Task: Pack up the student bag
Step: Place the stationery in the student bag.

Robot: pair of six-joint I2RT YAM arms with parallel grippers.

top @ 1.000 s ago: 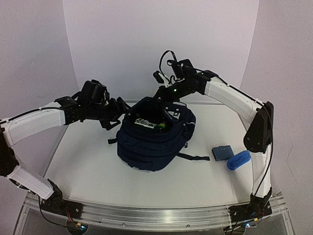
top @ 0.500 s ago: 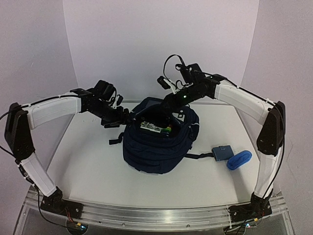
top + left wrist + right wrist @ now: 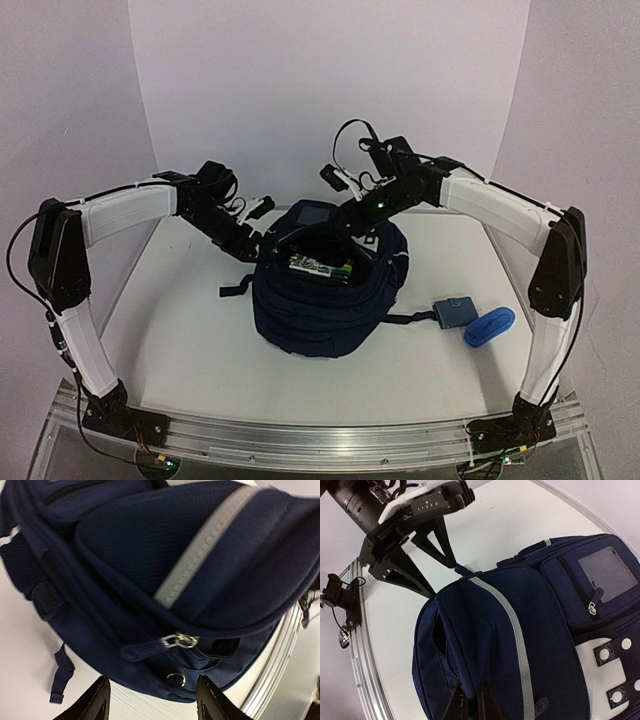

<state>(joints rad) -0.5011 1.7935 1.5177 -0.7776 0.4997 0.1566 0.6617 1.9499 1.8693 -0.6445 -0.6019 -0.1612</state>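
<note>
Packing part-done: student bag (image 3: 320, 300) unzipped, goods inside; blue pouch (image 3: 455, 310) and blue case (image 3: 488, 326) at right unpacked; left pincer (image 3: 152, 705) half-open, empty; right pincer (image 3: 470, 702) clamped on its rim.

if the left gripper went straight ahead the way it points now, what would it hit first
Most likely the student bag: the left gripper points its open jaws at the bag's side, with the zipper pull in line just ahead. Depth is hard to judge, but nothing shows between.

student bag (image 3: 320, 300) centre, blue pouch (image 3: 455, 311) to right
</note>
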